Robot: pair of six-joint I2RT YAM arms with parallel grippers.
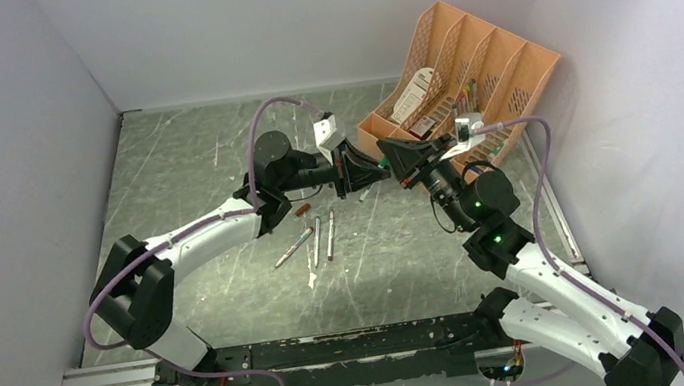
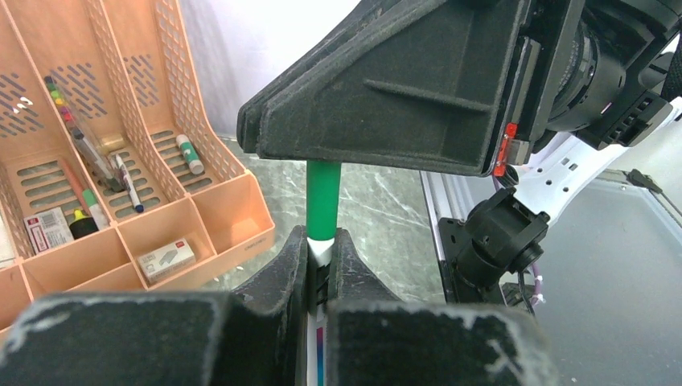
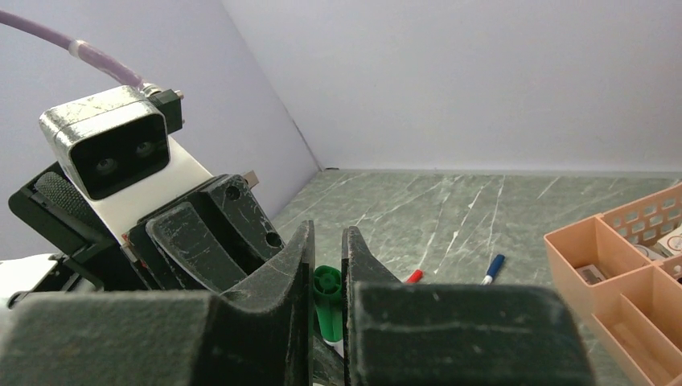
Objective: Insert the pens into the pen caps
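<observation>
Green-veined table (image 1: 214,171) fills the centre of the top view; orange organiser (image 1: 463,75) leans at upper right against the wall. Both arms meet mid-frame, just left of the organiser.

Left gripper (image 2: 320,261) is clenched on a whitish pen (image 2: 320,251), bottom centre of the left wrist view. Right gripper (image 3: 327,301) is clamped on the green cap (image 2: 323,201), lower centre of the right wrist view. Cap sits over the pen's end, aligned; how deep it's seated, can't tell.

Step in hand: mating the green pair in mid-air, likely near done. Next move calls for a straight push along the axis until seated, then releasing.

Three more pens (image 1: 313,242) lie on the table below the grippers, centre of the top view, with a red cap (image 1: 302,209) just above them.
</observation>
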